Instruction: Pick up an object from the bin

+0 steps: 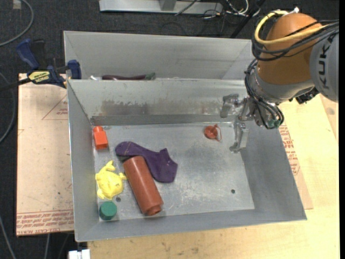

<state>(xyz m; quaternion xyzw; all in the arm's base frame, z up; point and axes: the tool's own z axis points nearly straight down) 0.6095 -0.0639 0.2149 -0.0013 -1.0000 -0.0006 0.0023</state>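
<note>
My gripper (231,128) hangs at the back right of the bin, low over the floor near the back wall. Its two metal fingers stand apart, open, with nothing between them. Just to its left a small red lumpy thing (212,133) lies on the bin floor, beside the fingers and not between them.
At the bin's left lie a purple cloth (155,159), a red-brown cylinder (143,185) across it, a yellow crumpled thing (109,181), a green round cap (108,210) and an orange block (100,137). The arm with its orange dome reaches in over the right wall.
</note>
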